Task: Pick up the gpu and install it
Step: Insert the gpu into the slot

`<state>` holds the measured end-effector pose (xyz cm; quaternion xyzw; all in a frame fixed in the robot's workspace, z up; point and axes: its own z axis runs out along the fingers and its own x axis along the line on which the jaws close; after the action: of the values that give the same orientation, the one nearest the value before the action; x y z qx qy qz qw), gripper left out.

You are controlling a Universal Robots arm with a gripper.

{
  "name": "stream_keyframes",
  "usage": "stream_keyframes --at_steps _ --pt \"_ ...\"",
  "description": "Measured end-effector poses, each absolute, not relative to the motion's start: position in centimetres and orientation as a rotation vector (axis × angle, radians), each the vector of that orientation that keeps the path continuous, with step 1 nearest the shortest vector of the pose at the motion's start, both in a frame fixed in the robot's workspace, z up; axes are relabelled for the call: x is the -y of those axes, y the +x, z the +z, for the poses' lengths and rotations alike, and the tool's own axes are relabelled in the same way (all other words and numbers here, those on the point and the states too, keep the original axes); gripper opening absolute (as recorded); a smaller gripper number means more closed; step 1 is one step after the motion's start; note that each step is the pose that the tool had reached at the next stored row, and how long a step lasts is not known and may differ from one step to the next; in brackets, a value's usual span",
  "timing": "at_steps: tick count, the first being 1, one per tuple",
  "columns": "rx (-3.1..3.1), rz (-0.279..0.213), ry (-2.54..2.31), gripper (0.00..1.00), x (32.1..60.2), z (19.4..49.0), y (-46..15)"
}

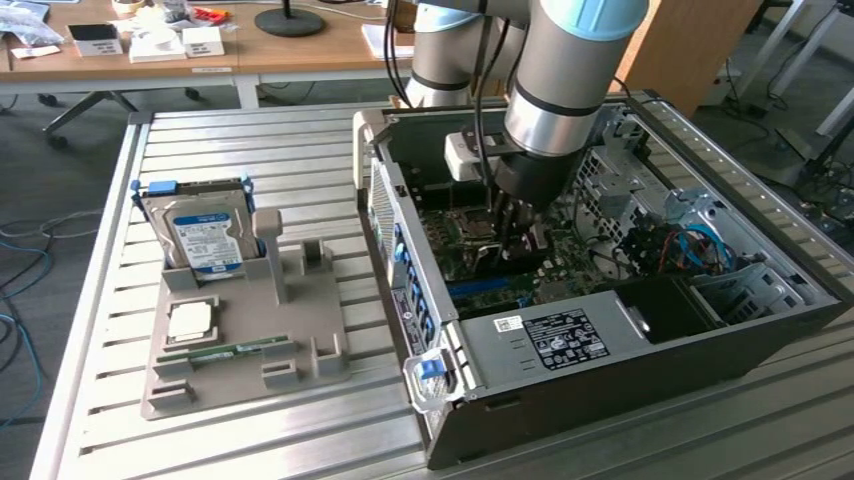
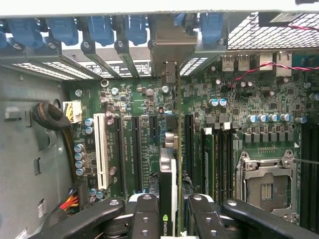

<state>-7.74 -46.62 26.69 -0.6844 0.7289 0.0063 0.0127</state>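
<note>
black gripper (image 2: 168,219) fingers (image 2: 144,214) pinch the gpu (image 2: 168,184) edge-on, one on each face of the card, at the near edge of the wrist view; an nvidia mark shows on the card between them. the card hangs upright over the green motherboard (image 2: 239,99), its long edge in line with the dark expansion slots (image 2: 137,149) and its far end reaching toward the rear bracket openings (image 2: 172,64) of the computer case (image 1: 641,390). whether the card's lower edge already touches a slot cannot be told from here

in the exterior view the arm (image 1: 561,90) reaches straight down into the open case, with the gripper deep among the boards near the empty cpu socket (image 2: 264,186). the gpu itself is too hidden by the arm in that view to mark. beside the case, toward the exterior view's left, a grey parts holder (image 1: 240,350) sits on the slatted metal table (image 1: 160,440), carrying the silver hard drive (image 1: 203,232) with its blue-white label and a slim green memory stick (image 1: 227,352) lying low near the holder's front edge

judged from this, the pick-up is done and the card is carried inside the case above the board; seating it fully in its slot and letting go appear to remain, since the fingers grip it and the card stands proud of the board
</note>
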Motion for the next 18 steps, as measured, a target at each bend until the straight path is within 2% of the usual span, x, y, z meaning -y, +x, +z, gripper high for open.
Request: stream_keyframes --at_steps 18 --pt "-2.272 0.020 -2.133 0.27 46.62 26.16 -7.85"
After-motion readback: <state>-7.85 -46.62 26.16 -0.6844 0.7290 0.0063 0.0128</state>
